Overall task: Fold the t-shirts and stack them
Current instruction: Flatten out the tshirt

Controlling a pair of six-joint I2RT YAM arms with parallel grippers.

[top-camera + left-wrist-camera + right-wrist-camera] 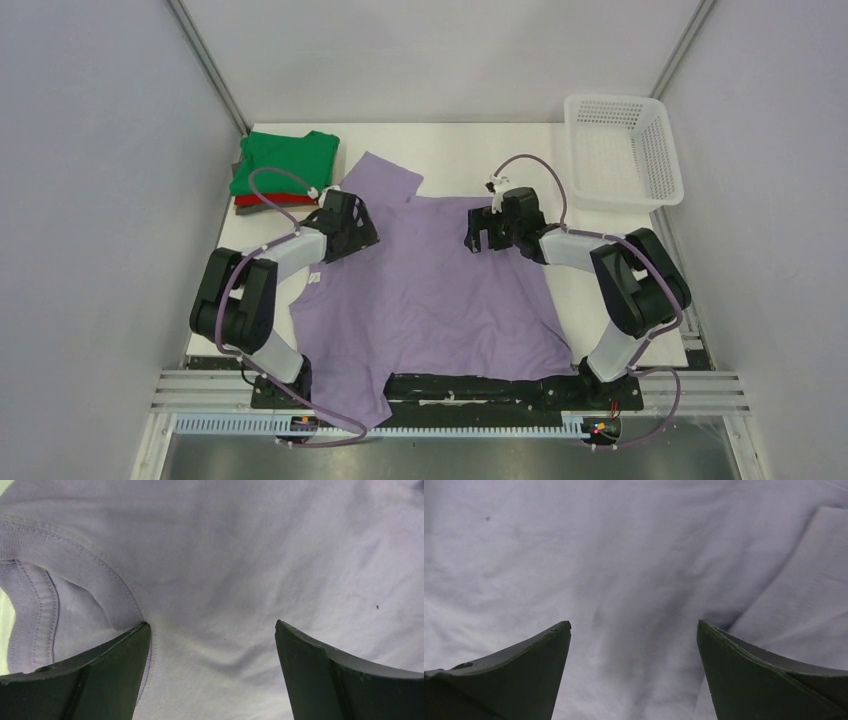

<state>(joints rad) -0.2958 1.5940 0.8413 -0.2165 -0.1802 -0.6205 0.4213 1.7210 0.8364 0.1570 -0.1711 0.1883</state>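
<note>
Lilac t-shirt (pixel 430 300) lies spread mid-table (pixel 480 160), its near sleeve draped over the base rail (pixel 470 385).

Left end effector (pixel 211 630): jaws wide, low over the cloth beside the collar seam. Right end effector (pixel 634 627): jaws wide over plain cloth.

Risks:
- The left pinches only the collar rib, so the grips land uneven and the fold skews.
- The near sleeve may snag on the rail.

Folded green t-shirt (pixel 285 160) on red t-shirt (pixel 262 200) sits just beside the far sleeve, and a drag could disturb the pair. Basket (pixel 640 170) is well apart.
</note>
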